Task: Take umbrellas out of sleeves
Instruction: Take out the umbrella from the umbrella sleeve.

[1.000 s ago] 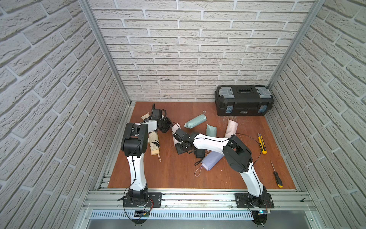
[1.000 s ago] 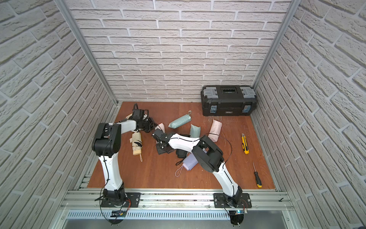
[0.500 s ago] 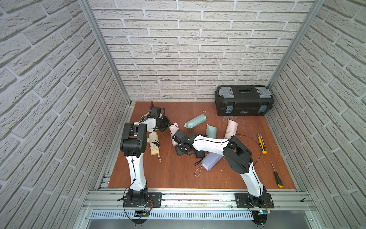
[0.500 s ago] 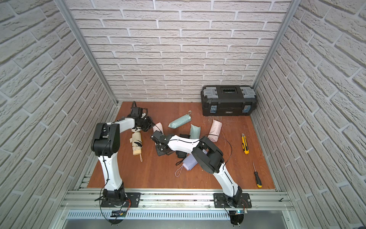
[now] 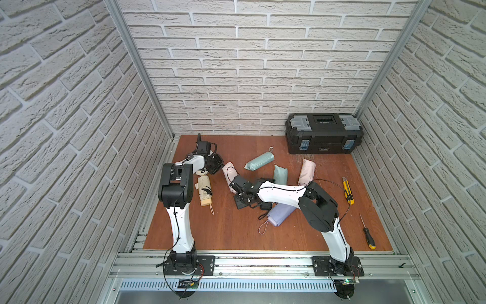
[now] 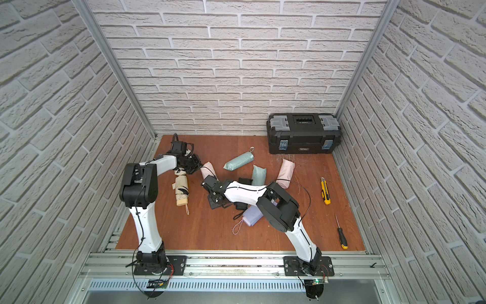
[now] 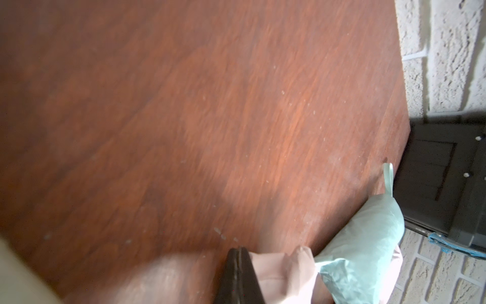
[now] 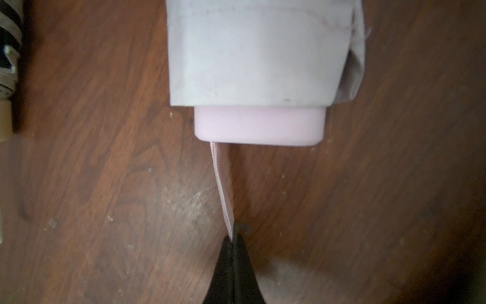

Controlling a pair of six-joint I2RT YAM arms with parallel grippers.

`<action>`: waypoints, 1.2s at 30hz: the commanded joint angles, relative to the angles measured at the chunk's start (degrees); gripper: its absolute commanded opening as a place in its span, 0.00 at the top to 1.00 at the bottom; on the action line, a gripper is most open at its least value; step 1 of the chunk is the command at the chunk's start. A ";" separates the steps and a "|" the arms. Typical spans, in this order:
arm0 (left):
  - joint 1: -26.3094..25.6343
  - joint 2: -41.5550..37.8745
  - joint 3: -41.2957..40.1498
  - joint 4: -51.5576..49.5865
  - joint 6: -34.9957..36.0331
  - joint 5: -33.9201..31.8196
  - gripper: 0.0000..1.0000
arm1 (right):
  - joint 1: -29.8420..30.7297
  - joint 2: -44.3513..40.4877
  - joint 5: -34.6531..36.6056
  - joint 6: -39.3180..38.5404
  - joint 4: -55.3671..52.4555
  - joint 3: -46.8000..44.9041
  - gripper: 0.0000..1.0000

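A pink umbrella still in its pink sleeve (image 5: 228, 171) (image 6: 207, 169) lies left of centre between my two grippers. The left gripper (image 5: 215, 165) (image 7: 239, 251) is shut at the sleeve's far end, with bunched pink fabric (image 7: 284, 265) against its fingers. The right gripper (image 5: 234, 184) (image 8: 232, 238) is shut on the pink wrist loop (image 8: 223, 189). In the right wrist view the pink handle (image 8: 259, 126) pokes out of the sleeve mouth (image 8: 259, 52). A bare beige umbrella (image 5: 204, 190) lies by the left arm.
Mint (image 5: 259, 162), a second mint (image 5: 280, 175), pink (image 5: 306, 171) and lilac (image 5: 280, 214) bundles lie mid-floor, partly under the right arm. A black toolbox (image 5: 324, 134) stands back right. A yellow utility knife (image 5: 348, 190) and a screwdriver (image 5: 368, 235) lie at the right.
The left gripper and the pink umbrella's far end have drifted slightly left. Both grips stay shut.
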 commanded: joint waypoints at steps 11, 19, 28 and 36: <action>1.79 -1.93 2.74 0.80 1.58 -1.25 1.00 | 0.82 -1.38 0.98 1.17 -6.74 -3.13 0.97; 1.57 -1.81 3.23 1.16 1.63 0.39 1.00 | 0.82 -1.60 2.17 0.83 -6.96 -3.53 0.97; -0.62 -1.95 6.62 -5.06 9.17 -1.82 0.56 | -0.86 -3.20 2.72 -3.47 -8.43 -0.39 0.48; -2.44 5.45 23.07 -18.67 20.80 -3.76 0.66 | -3.39 -5.60 -0.98 -7.63 -4.69 -2.22 0.97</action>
